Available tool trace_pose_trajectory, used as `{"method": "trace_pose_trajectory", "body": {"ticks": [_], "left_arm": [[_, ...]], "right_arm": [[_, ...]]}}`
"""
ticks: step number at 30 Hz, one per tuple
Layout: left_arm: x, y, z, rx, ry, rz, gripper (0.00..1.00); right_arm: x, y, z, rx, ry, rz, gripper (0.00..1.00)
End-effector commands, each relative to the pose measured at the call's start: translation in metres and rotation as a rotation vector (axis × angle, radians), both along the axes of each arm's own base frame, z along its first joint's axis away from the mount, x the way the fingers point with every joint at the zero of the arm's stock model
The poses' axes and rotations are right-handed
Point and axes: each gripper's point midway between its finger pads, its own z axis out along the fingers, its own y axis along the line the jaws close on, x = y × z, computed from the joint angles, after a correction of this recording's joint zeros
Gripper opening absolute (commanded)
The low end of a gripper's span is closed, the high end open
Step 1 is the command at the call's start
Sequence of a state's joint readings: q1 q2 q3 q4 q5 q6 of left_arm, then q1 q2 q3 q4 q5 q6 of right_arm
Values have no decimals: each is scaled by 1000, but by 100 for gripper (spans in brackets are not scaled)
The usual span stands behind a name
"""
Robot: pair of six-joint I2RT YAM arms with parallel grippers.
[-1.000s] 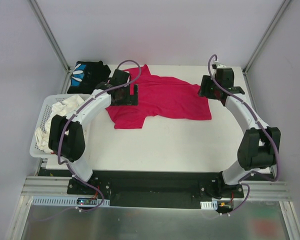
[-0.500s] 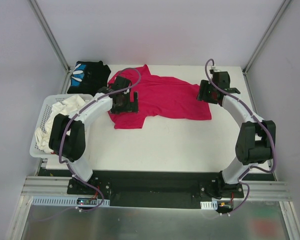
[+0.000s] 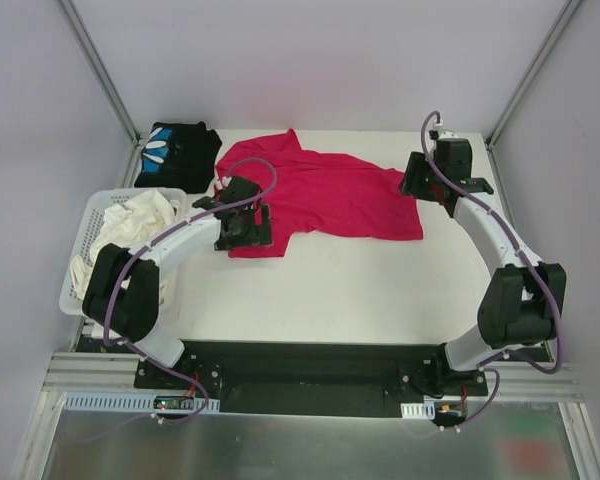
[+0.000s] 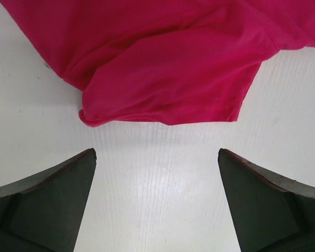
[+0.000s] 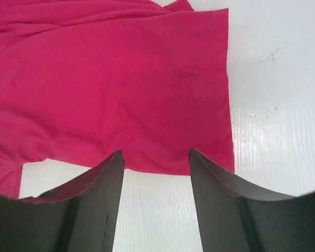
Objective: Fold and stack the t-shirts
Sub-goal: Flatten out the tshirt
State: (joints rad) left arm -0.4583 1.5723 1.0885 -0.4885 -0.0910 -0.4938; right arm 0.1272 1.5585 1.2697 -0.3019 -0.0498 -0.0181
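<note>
left arm has drawn back toward the near side since a second ago, so the left gripper (image 4: 157,157) now hangs just short of the near-left flap of the red t-shirt (image 3: 325,195) instead of over its far part; the right arm dipped in and swung back out to the shirt's far right corner. the left jaws are spread wide with only bare table between them, the sleeve hem lying just ahead of the tips. the right gripper (image 5: 155,157) is also parted and holds nothing, its fingers straddling the shirt's straight edge near the corner.

the shirt lies spread but rumpled across the far middle of the table (image 3: 360,290), one side doubled over on itself. it looks light, limp and likely to drag and bunch, so it is best pinched at a hem or corner, both ends together, and lifted clear of the top before it is laid over.

the white top looks smooth, with a few scuffs. a folded black shirt (image 3: 177,150) sits at the far left corner, and a white basket (image 3: 72,305) of pale clothes (image 3: 130,215) stands at the left edge. plain walls close in the cell.
</note>
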Motion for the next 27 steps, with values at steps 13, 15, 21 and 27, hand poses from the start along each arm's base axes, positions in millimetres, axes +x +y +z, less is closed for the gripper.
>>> {"method": "trace_pose_trajectory", "body": {"ticks": [13,15,21,27], "left_arm": [[31,-1,-5,4,-58,167,99],[29,1,-8,8,-53,186,99],[28,25,-4,80,-117,261,99],[20,35,-16,71,-92,287,99]], "right_arm": [[-31,-20,31,22,-82,-42,54],[-32,-18,33,30,-87,-36,54],[-32,-19,29,31,-81,-32,54],[-33,-21,26,36,-76,-37,54]]}}
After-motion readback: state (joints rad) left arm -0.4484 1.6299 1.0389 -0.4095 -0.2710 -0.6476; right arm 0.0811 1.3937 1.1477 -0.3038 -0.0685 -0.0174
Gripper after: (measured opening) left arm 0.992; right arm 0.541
